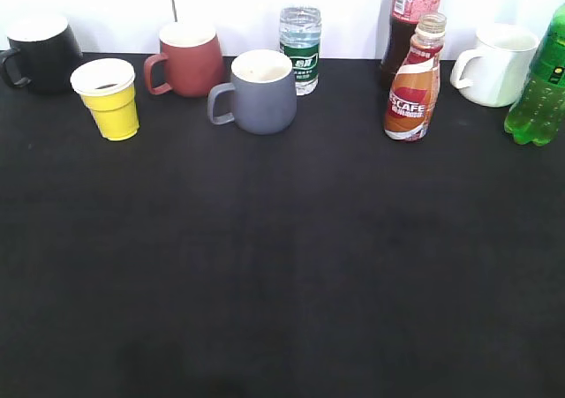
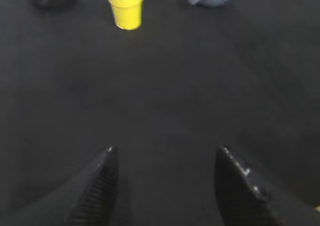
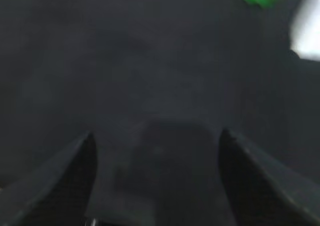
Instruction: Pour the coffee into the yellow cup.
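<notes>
In the left wrist view, the left fingers [image 2: 107,186] are seen at the lower edge of the frame, spread wide apart with nothing between them. Only bare bench [image 2: 165,95] lies in the gap. The right fingers [image 3: 82,178] are likewise found parted and empty at the bottom of the right wrist view, over dark bench surface. Neither arm is visible in the exterior view, so both are judged to be held back from the row of vessels, with no grasp begun.

Outward from the left fingers, the yellow cup [image 2: 126,8] is seen upright at the upper left of the left wrist frame, well apart from the fingertips. In the exterior view it stands at the upper left [image 1: 109,98], just in front of a black mug [image 1: 40,52] and left of a red mug [image 1: 185,58] — its mouth is open upward, as required for receiving liquid. A dark patch is visible inside; its nature cannot be told.

The coffee [image 1: 416,80] stands upright and uncapped at the upper right of the exterior view, near a cola bottle [image 1: 408,23] behind it, with a white mug [image 1: 494,63] and a green bottle [image 1: 540,85] further right. A grey mug [image 1: 258,91] and a water bottle [image 1: 300,47] stand between the two task items.

The coffee falls on the right side and the cup on the left — pick-up by the right arm is judged the likely next step. Crowding near the bottle is noted as a knock-over risk.
</notes>
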